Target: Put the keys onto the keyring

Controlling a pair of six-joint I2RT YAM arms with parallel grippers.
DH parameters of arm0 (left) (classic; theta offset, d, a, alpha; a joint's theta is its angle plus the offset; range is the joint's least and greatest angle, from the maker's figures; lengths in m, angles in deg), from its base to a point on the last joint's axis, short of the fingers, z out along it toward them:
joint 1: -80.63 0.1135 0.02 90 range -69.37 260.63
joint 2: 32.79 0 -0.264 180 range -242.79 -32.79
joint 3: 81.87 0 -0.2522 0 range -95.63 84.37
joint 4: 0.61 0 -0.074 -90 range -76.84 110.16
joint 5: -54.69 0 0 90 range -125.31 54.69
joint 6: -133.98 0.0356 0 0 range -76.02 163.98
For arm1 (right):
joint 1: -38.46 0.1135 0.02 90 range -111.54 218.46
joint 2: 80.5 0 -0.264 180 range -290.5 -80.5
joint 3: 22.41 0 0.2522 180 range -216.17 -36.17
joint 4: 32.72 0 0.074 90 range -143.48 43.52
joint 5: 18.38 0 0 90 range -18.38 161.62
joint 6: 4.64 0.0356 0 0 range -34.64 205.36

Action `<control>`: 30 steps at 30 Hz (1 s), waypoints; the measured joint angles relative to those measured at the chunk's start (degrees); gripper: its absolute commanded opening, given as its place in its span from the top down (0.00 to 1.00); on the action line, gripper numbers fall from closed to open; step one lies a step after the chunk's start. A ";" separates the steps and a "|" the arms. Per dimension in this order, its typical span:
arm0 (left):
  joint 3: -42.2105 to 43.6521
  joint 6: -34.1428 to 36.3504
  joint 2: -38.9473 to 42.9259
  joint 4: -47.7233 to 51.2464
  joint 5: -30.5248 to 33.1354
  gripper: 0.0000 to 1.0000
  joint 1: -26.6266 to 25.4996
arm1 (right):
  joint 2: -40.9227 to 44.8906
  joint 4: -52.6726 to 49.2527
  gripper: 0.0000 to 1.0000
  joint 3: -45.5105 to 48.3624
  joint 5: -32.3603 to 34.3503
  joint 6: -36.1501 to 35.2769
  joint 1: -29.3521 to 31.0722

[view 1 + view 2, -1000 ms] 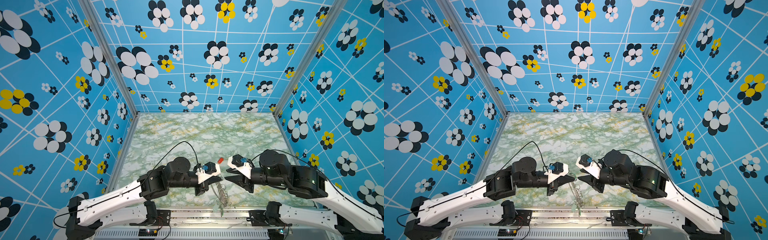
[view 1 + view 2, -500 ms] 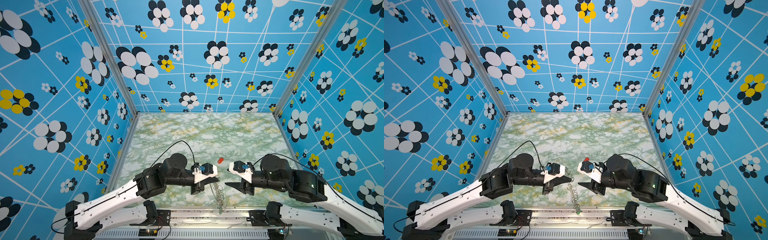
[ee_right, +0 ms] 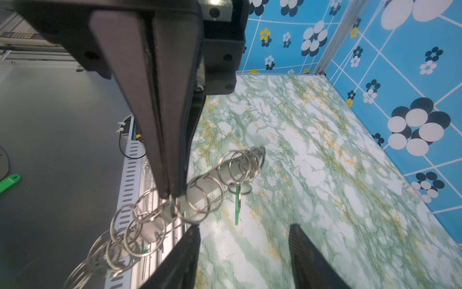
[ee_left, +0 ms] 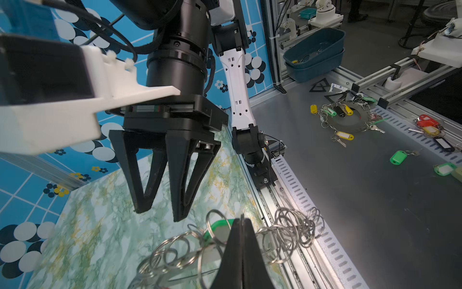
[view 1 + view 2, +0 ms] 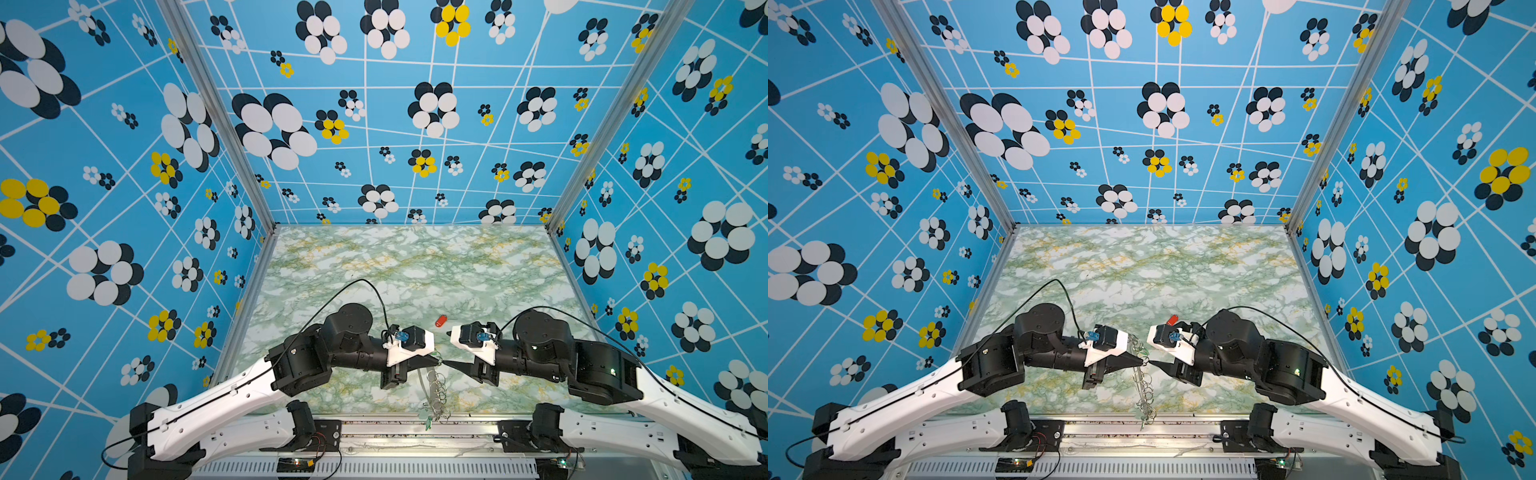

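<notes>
In both top views the left gripper (image 5: 437,363) is clenched on the keyring (image 5: 436,390). The keyring's row of wire rings trails from the pinch toward the near edge of the table (image 5: 374,266). The right gripper (image 5: 448,364) points at the keyring from the opposite side, its tip just beside it. A red tag (image 5: 441,320) lies on the table beyond the keyring's far end, apart from it.

In the left wrist view, the left gripper (image 4: 241,221) has its fingers pressed together on the keyring (image 4: 287,232). A green tag (image 4: 217,226) sits among the rings just beside the pinch. The right gripper (image 4: 161,214) stands near the keyring, fingers spread and empty.

In the right wrist view, the left gripper (image 3: 171,194) pinches the keyring (image 3: 225,170) partway along it. The green tag (image 3: 237,205) hangs edge-on from a ring. The right gripper (image 3: 243,230) is spread and grasps nothing. I cannot tell whether one fingertip touches a ring.
</notes>
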 measured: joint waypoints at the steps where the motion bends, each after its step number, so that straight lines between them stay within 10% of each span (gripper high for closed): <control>1: 0.00 0.00 0.00 0.02 -0.07 1.00 0.00 | -0.17 0.26 0.40 0.02 0.00 0.00 0.00; 30: -0.09 0.52 -0.33 4.09 -1.27 1.00 0.00 | -1.84 2.21 0.40 -1.92 -3.67 10.73 -1.09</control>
